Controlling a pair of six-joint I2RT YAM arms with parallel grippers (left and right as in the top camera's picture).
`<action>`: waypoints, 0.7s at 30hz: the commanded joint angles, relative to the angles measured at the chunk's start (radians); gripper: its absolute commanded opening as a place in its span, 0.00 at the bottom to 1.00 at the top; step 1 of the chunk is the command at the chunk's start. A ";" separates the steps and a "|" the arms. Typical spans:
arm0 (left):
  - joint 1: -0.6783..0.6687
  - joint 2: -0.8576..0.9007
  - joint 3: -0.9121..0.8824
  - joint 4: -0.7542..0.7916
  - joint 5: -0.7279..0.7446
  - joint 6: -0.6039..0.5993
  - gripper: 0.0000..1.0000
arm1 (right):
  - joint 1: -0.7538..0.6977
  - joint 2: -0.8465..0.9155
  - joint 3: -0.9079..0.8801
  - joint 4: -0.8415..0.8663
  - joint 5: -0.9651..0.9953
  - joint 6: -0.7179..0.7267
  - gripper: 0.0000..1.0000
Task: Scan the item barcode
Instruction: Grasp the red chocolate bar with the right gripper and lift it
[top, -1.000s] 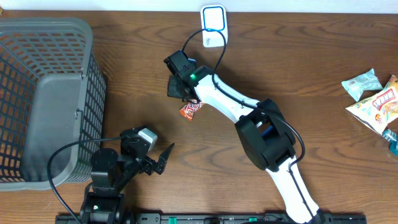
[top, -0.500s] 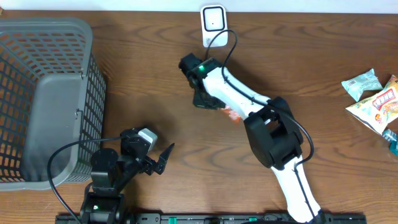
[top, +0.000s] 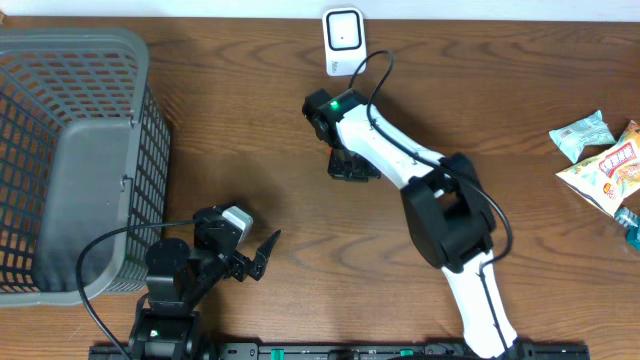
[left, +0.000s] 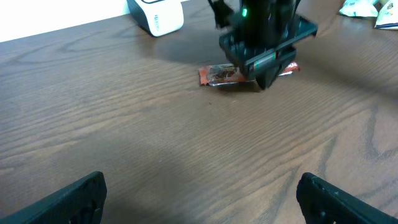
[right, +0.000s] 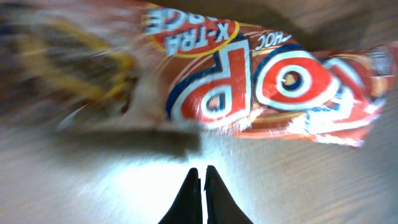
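The item is an orange-red snack packet (right: 261, 81), lying flat on the wooden table just beyond my right gripper's (right: 200, 169) tips. That gripper is shut, with nothing between its fingers. In the left wrist view the packet (left: 221, 74) pokes out on both sides beneath the right gripper (left: 264, 81), whose tips reach down at its edge. From overhead the right gripper (top: 350, 163) hides the packet. The white barcode scanner (top: 343, 40) stands at the table's far edge, also in the left wrist view (left: 157, 15). My left gripper (top: 255, 258) rests open and empty near the front edge.
A large grey mesh basket (top: 70, 150) fills the left side of the table. Several snack packets (top: 600, 160) lie at the right edge. The right arm's cable loops up beside the scanner.
My right gripper has swung to the right and a little nearer, and the packet has gone along with it. The left arm has not moved.
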 joint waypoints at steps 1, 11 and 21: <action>0.003 -0.004 -0.003 0.003 -0.005 -0.009 0.98 | 0.013 -0.140 0.003 0.011 -0.022 -0.081 0.01; 0.003 -0.004 -0.003 0.003 -0.005 -0.009 0.98 | 0.013 -0.194 0.002 0.050 -0.014 -0.179 0.39; 0.003 -0.004 -0.003 0.003 -0.005 -0.009 0.98 | 0.010 -0.194 0.001 0.075 0.030 -0.248 0.81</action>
